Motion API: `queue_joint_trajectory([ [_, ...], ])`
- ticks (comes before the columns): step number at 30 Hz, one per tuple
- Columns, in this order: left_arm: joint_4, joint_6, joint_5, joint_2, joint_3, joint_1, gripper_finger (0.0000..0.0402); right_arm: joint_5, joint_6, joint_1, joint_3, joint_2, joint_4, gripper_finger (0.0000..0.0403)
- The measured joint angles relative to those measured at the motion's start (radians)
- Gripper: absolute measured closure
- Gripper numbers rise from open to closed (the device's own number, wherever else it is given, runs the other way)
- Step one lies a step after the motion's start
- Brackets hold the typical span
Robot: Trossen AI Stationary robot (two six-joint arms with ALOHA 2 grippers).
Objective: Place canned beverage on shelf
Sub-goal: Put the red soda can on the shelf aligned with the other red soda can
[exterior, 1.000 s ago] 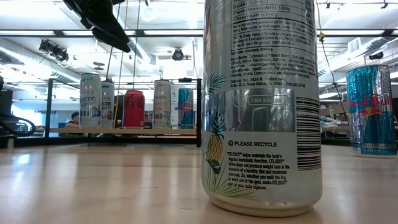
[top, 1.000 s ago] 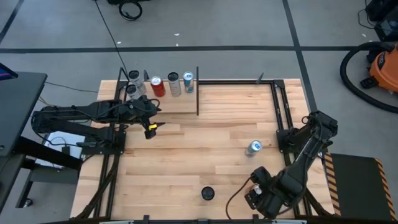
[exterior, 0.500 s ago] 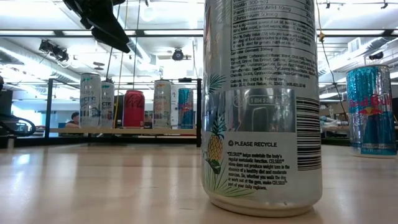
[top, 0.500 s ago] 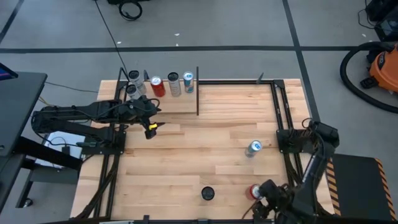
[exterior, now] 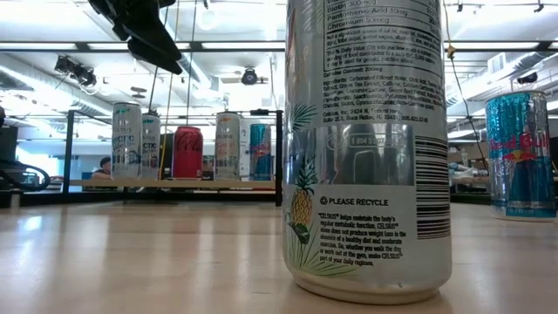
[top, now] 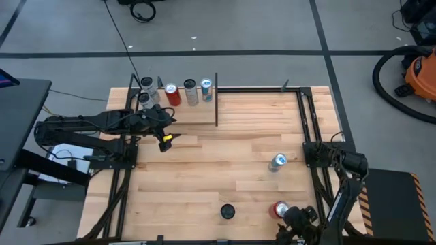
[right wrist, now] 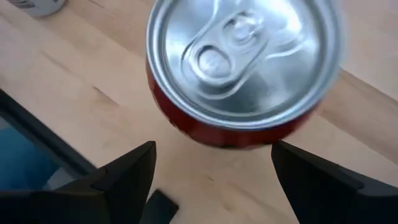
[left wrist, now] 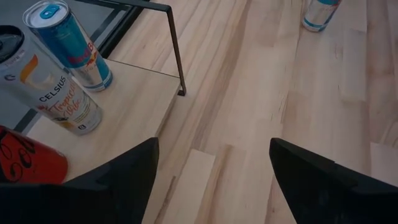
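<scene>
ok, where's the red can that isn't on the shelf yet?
In the high view the red can stands upright near the table's front right edge, right of the black-topped can, with the open right gripper close beside it.

The right arm (top: 340, 184) has pulled back toward 5 o'clock, down to the near edge of the table. It used to cover a red can (top: 280, 209). Now that can shows, standing up, and the open right gripper (right wrist: 211, 171) hangs close beside it.
</scene>
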Motion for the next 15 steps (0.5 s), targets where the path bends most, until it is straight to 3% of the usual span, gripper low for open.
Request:
queue_joint_trajectory([
  [8, 0.0, 0.0, 0.0, 0.0, 0.0, 0.0, 0.0088, 0.031, 0.047, 0.029, 0.0, 0.124, -0.032, 0.0076],
  [15, 0.0, -0.001, 0.0, 0.0, 0.0, 0.0, 0.0088, 0.123, 0.055, 0.037, 0.0, 0.204, -0.041, 0.0076],
])
